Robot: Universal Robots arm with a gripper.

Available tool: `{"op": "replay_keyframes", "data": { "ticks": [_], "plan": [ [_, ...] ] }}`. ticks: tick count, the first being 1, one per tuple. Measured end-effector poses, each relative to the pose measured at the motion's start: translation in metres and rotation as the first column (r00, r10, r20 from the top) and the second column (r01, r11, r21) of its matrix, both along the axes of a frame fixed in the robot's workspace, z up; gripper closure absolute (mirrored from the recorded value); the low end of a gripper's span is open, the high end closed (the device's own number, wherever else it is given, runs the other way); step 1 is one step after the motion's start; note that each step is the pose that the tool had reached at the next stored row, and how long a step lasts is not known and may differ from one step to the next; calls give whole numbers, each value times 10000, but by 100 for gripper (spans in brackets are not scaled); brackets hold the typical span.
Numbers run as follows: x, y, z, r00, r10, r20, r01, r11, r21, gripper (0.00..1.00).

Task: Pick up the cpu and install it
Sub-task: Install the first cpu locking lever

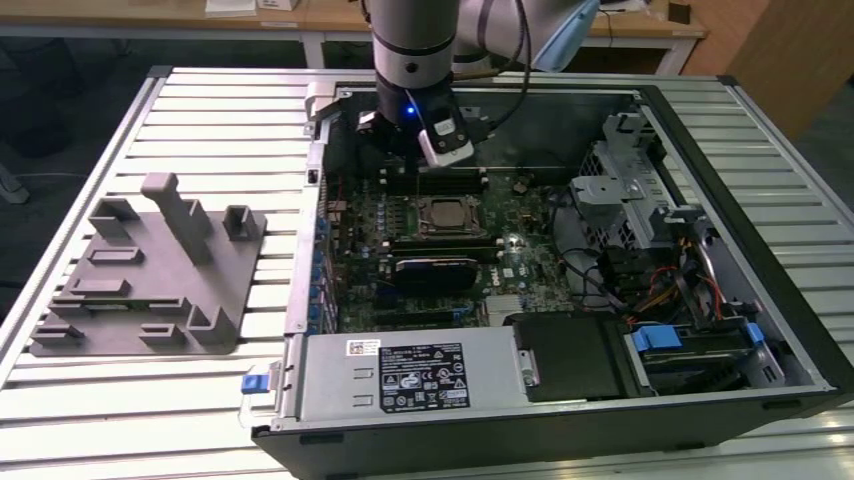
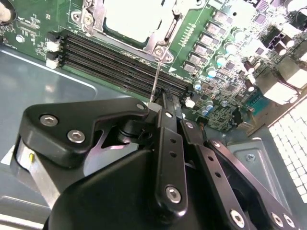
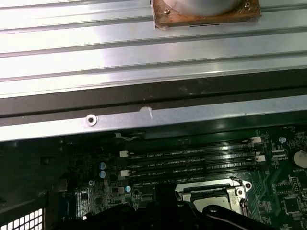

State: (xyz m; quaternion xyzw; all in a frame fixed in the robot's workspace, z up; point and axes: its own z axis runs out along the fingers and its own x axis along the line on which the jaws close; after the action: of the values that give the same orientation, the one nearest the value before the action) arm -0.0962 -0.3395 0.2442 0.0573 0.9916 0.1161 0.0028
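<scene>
So, going from the exterior view's left: the grey fixture plate (image 1: 134, 290) sits on the slatted bench (image 1: 200, 130), at about 9 o'clock of the open computer case (image 1: 561, 435). Moving right into the case, we find the cpu (image 1: 445, 213) near the middle of the motherboard (image 1: 534, 265). It's down in its socket, and the second wrist view shows its pale silver top (image 2: 132, 19) framed by the metal retention plate (image 2: 160, 48).

So as far as we can judge, the pick-up and the drop-in are already done and the chip is home. If anything is left, we'd guess it's the locking. A thin metal lever (image 2: 156, 79) runs from the socket corner up toward the pincer, and we honestly can't tell whether it's latched.

As for the pincer (image 2: 165, 98), it hangs low over the memory slots (image 2: 120, 60), at roughly 11 o'clock of the socket in the exterior view. Its black fingers (image 2: 168, 139) look drawn right together, with no gap we can make out and no chip between them. The lever's end comes right up to the tips, but we can't say whether it's pinched or just passing beside them.
</scene>
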Motion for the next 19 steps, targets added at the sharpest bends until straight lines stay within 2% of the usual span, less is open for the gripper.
{"op": "replay_keyframes", "data": {
  "ticks": [5,9,11,13,19],
  "plan": [
    [83,0,-1,10000,-61,0,61,10000,-10,89],
    [106,0,-1,9998,-213,2,213,9997,-115,89],
    [106,-1,-2,9995,-301,32,301,9994,-150,89],
    [107,0,-9,9991,-395,131,397,9991,-155,89],
    [107,0,-25,9966,-624,533,633,9979,-154,89]
  ]
}}
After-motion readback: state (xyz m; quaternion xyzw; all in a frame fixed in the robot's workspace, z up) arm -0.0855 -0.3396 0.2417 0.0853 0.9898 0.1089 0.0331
